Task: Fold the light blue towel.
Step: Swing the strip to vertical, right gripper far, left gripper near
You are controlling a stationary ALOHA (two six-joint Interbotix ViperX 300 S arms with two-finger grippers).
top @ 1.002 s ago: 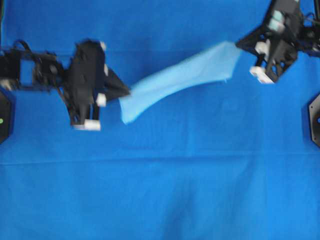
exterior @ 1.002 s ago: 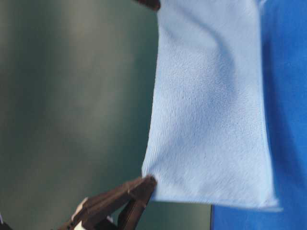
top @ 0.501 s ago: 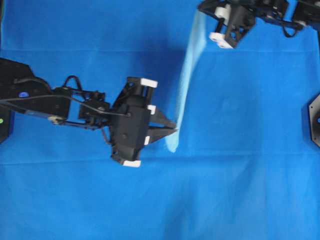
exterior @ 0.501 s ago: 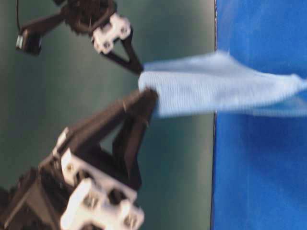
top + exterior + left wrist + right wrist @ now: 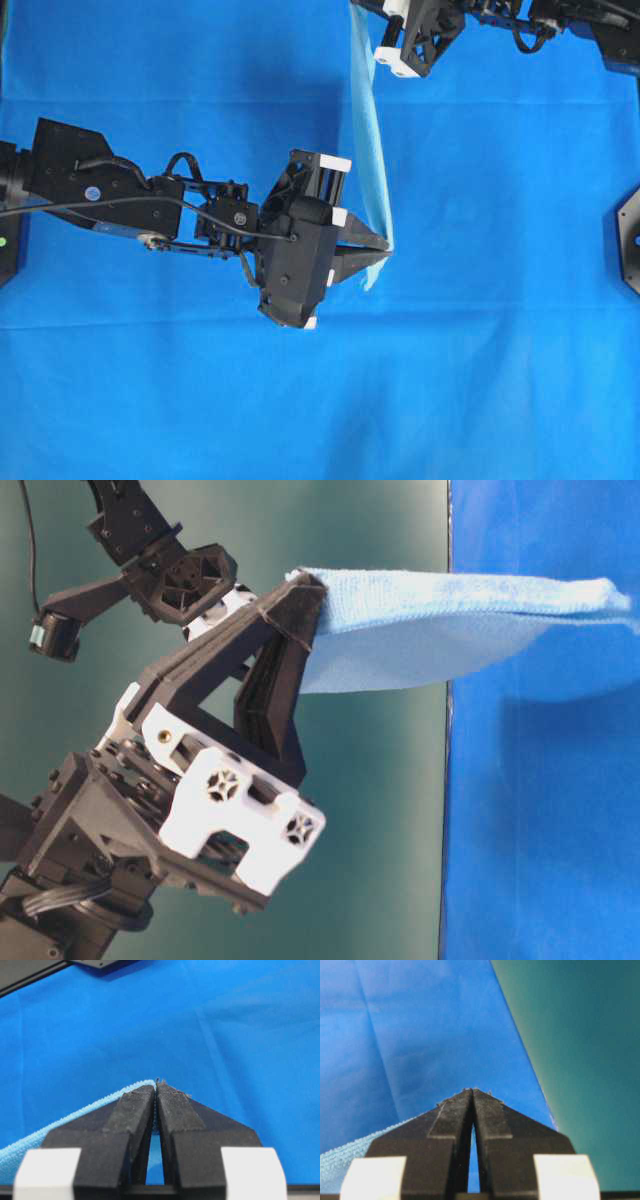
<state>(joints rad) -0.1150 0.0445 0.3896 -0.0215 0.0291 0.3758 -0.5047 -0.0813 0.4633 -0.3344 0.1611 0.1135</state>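
The light blue towel (image 5: 368,150) hangs in the air as a narrow strip seen edge-on, running from the far edge toward the middle of the table. My left gripper (image 5: 385,250) is shut on its near corner, and the hem peeks out beside the fingertips in the left wrist view (image 5: 156,1085). My right gripper (image 5: 357,6) is shut on the far corner at the top of the overhead view. The right wrist view shows its tips (image 5: 472,1091) pressed together with towel (image 5: 345,1160) trailing to the left. At table level the towel (image 5: 450,610) sags in a doubled sheet behind the left gripper (image 5: 310,590).
A large royal-blue cloth (image 5: 480,350) covers the table under both arms, with faint creases. Its far edge meets a dark green surface (image 5: 580,1035). A black mount (image 5: 630,235) sits at the right edge.
The left gripper has carried its corner right and toward the middle. The right gripper has moved left along the far edge. The towel has swung from a diagonal span to a near-straight line.
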